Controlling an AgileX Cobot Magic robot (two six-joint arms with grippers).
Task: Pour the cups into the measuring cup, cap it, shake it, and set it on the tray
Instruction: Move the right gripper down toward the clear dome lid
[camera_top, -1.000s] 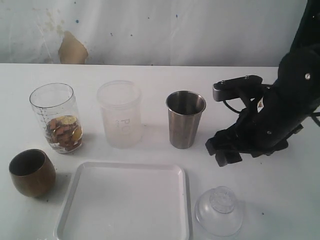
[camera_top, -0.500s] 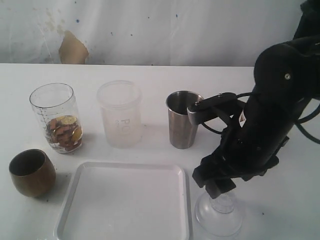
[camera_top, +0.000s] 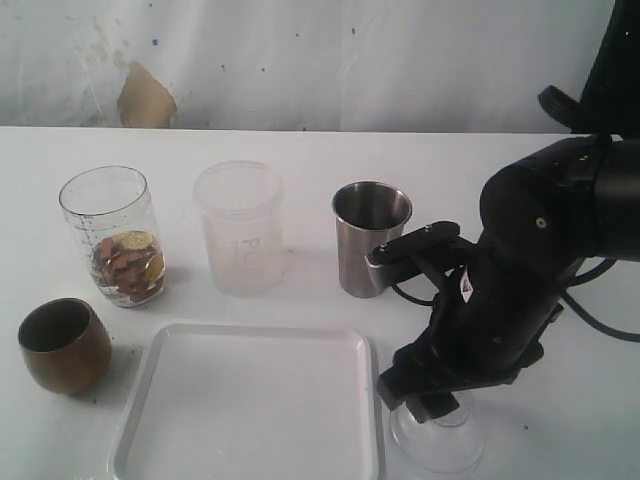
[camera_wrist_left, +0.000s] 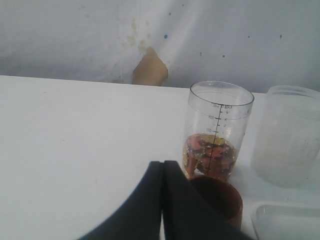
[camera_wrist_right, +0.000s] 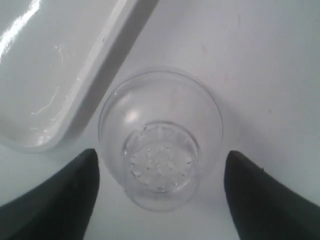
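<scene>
The right gripper (camera_wrist_right: 160, 197) is held over the clear domed lid (camera_wrist_right: 160, 137) beside the tray (camera_top: 250, 400), fingers spread to straddle it for capping. The measuring cup (camera_top: 110, 235) is left uncapped on the surface. The left gripper (camera_wrist_left: 162, 200) is kept with fingers pressed together.

White tray (camera_top: 250, 345), brown-gold cup (camera_top: 63, 345), brushed-steel tumbler (camera_top: 368, 240), frosted tumbler (camera_top: 240, 228), clear measuring cup (camera_top: 110, 235) with black scale.

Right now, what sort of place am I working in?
Probably a staged test bench, not a kitchen: a bare white tabletop, a stained white backdrop sheet, and a flat white plastic tray laid out with the cups.
</scene>
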